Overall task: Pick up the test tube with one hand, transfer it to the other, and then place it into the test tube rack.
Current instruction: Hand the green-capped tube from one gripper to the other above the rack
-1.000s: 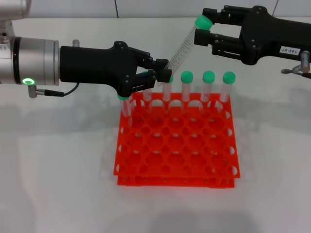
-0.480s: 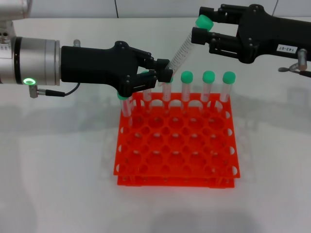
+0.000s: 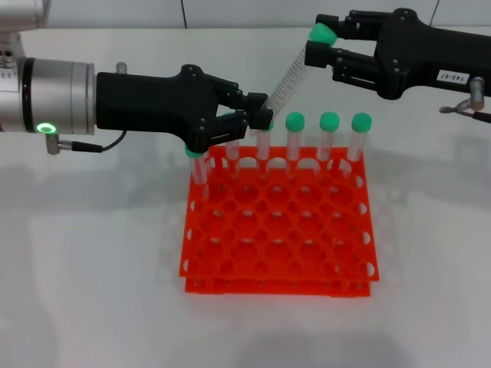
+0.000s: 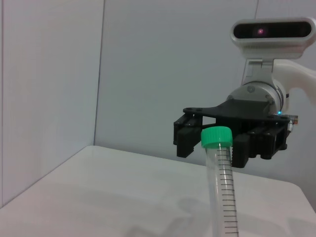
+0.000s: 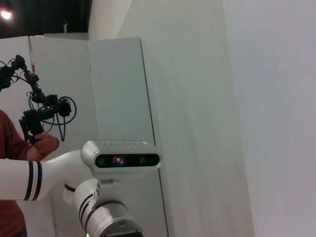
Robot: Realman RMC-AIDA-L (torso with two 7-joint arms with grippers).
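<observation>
Test tube [image 3: 288, 77] pinched low by left gripper [image 3: 253, 119] above rack's [image 3: 278, 230] back edge; right gripper [image 3: 321, 46] spread around cap.

— What does the room look like?

— A plain white worktop [image 3: 84, 253] with a matte surface, carrying soft grey shadows. Behind it stands a pale grey panelled wall [image 3: 230, 11] with thin dark seams between the panels.

— Is the same wall seen from the wrists?

— Yes. In the left wrist view the wall panels [image 4: 163, 64] meet at a corner above the worktop's far edge. In the right wrist view a tall white partition [image 5: 118, 89] stands beside a smooth white wall [image 5: 266, 123].

— And the light?

— A dark ceiling [image 5: 49, 17] shows above the partition, with one bright lamp [image 5: 6, 15] glowing there.
</observation>
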